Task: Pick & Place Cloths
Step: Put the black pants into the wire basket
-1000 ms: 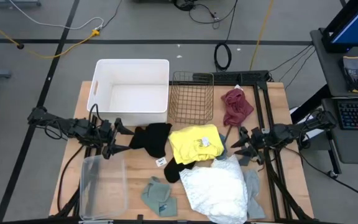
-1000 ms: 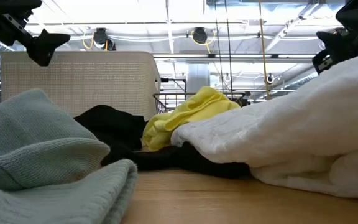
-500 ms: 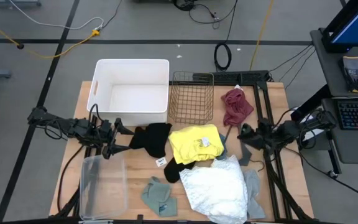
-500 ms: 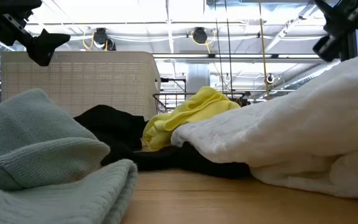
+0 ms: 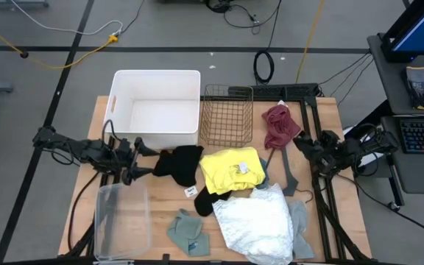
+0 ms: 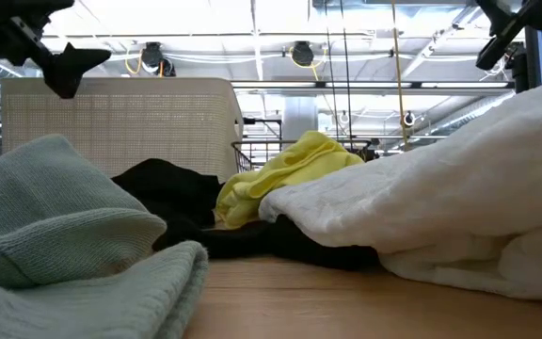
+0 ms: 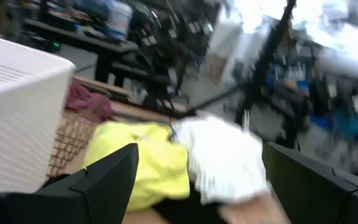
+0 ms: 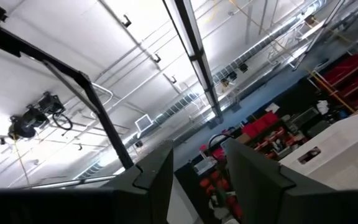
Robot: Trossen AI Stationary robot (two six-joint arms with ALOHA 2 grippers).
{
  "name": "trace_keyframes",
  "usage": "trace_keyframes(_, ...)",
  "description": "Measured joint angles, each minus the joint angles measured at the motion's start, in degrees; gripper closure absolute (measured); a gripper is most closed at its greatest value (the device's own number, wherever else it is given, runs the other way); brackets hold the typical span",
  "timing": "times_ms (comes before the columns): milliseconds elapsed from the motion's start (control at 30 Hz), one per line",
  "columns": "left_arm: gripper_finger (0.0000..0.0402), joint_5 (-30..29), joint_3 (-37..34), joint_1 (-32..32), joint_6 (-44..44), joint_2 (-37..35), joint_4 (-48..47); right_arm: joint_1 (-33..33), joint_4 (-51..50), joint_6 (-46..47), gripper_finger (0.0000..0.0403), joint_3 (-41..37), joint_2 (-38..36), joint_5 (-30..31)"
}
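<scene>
Looking straight down, I see the cloths bunched at the middle of the table (image 5: 322,110). The yellow cloth (image 5: 230,171) sits at the centre, folded roughly square, with a small white tag on it whose writing I cannot read. The black cloth (image 5: 179,165) lies just beside it toward 9 o'clock, its long axis running from 10 to 4 o'clock, and a white label beside its lower end is too small to read. The white lacy cloth (image 5: 255,224) spreads toward 5 o'clock, long axis from 11 to 5. The sage-green cloth (image 5: 188,232) rests toward 7 o'clock, and a grey cloth (image 5: 300,219) peeks out at the lacy piece's 3 o'clock edge. The maroon cloth (image 5: 279,125) lies toward 1 o'clock, lengthwise from 12 to 6, next to the wire basket (image 5: 227,114).

My left gripper (image 5: 144,160) hovers at 9 o'clock, fingers spread and empty, aimed at the black cloth, between the white bin (image 5: 155,103) and the clear tub (image 5: 121,221). My right gripper (image 5: 299,145) hangs at 3 o'clock near the maroon cloth, tilted up toward the ceiling, fingers parted, holding nothing.
</scene>
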Motion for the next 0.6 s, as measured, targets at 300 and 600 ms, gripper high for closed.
trace_keyframes(300, 0.0055, -13.75, 0.01, 0.02, -9.83, -0.01, 18.22, 0.00, 0.01, -4.71, 0.0261, 0.00, 0.00, 1.13)
trace_keyframes(600, 0.0055, -17.75, 0.03, 0.00, -7.63, 0.00, 27.13, 0.00, 0.01, -7.18, 0.0261, 0.02, 0.00, 1.13)
